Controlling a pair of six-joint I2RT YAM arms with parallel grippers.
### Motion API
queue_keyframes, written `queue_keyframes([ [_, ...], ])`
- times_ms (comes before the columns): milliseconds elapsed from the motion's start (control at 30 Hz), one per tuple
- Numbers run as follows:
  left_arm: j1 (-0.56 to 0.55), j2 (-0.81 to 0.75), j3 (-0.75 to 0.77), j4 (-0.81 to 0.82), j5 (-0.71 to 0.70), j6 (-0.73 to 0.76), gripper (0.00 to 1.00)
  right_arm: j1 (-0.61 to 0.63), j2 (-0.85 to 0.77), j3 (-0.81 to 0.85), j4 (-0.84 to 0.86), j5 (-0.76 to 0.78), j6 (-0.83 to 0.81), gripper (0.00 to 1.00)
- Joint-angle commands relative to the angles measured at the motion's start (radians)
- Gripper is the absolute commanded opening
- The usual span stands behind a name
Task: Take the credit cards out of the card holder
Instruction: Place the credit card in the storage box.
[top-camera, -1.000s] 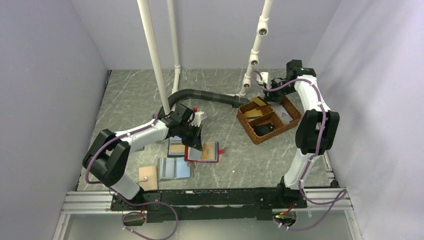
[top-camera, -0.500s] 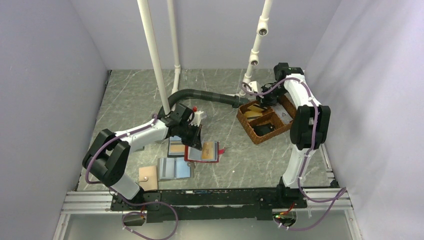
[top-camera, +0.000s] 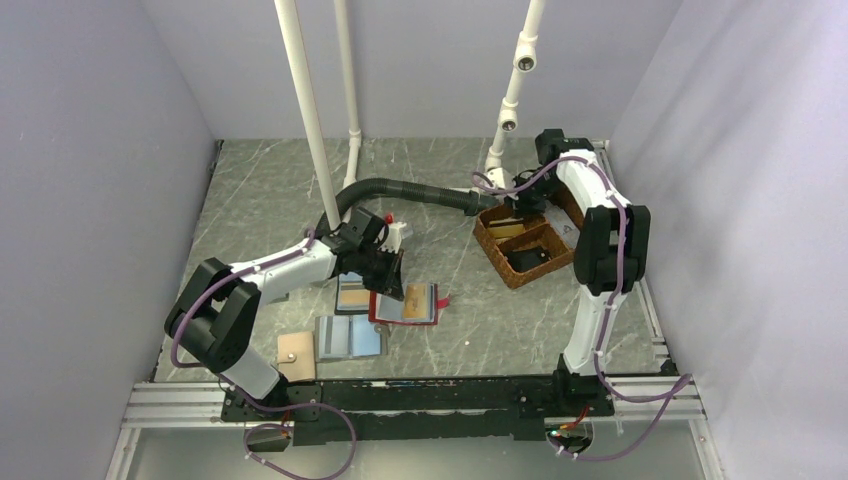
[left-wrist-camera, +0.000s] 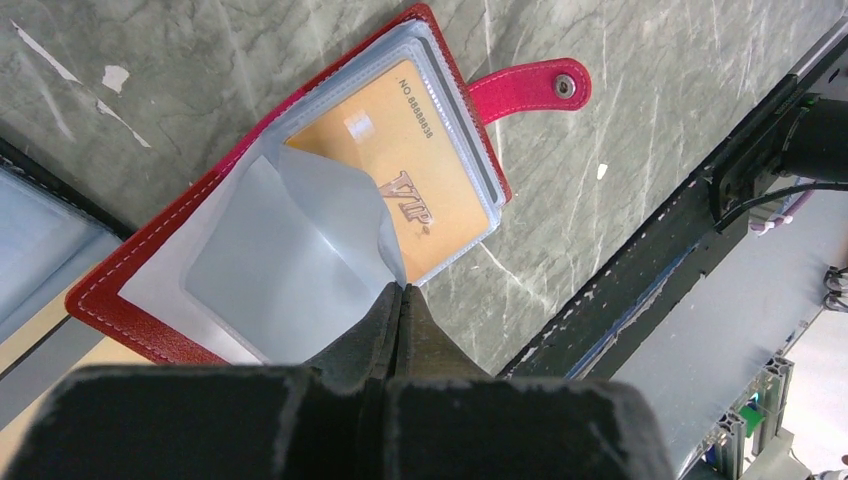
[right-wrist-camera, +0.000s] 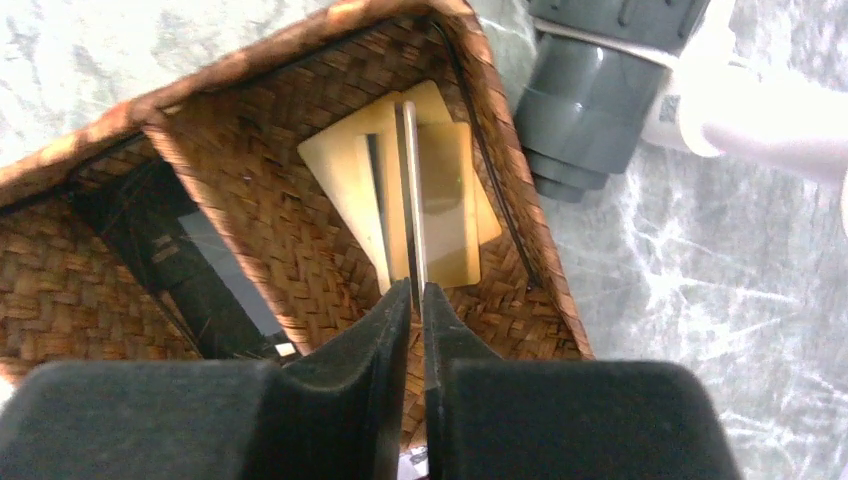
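Note:
The red card holder (top-camera: 410, 303) lies open on the table, its red cover (left-wrist-camera: 100, 300) and tab (left-wrist-camera: 530, 88) plain in the left wrist view. A tan-orange credit card (left-wrist-camera: 420, 170) sits inside a clear pocket. My left gripper (left-wrist-camera: 402, 290) is shut on the corner of a clear sleeve (left-wrist-camera: 290, 250), lifting it. My right gripper (right-wrist-camera: 416, 285) hangs over the wicker basket (right-wrist-camera: 250, 60), pinching a credit card (right-wrist-camera: 410, 190) edge-on, with only a sliver of gap between the jaws. Two tan cards (right-wrist-camera: 445, 200) lie flat in the compartment below it.
A dark-framed blue wallet (top-camera: 352, 296) and a pale blue bifold (top-camera: 350, 337) lie left of the holder, with a tan square (top-camera: 297, 350) nearer the rail. A black hose (top-camera: 400, 190) and white pipes (top-camera: 310, 130) stand behind. A grey pipe fitting (right-wrist-camera: 600, 90) borders the basket.
My right arm has swung left and lower over the basket's rear compartment, carrying the card, and its jaws have eased a little. The left arm and holder have not moved.

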Motion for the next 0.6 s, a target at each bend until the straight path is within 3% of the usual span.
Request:
queue_keyframes([
  [0,0.004,-0.04,-0.015,0.038,-0.018,-0.003,0.0,0.006,-0.004,-0.01,0.148,0.065,0.114,0.17],
  [133,0.003,-0.045,-0.02,0.047,-0.025,-0.008,0.0,0.005,-0.017,-0.004,0.247,0.088,0.234,0.2],
  [267,0.003,-0.054,-0.032,0.069,-0.035,-0.018,0.0,0.007,-0.037,0.019,0.23,0.035,0.29,0.22],
  [567,0.003,-0.112,-0.088,0.119,-0.069,-0.055,0.0,0.031,-0.159,-0.004,-0.074,-0.199,0.186,0.32],
])
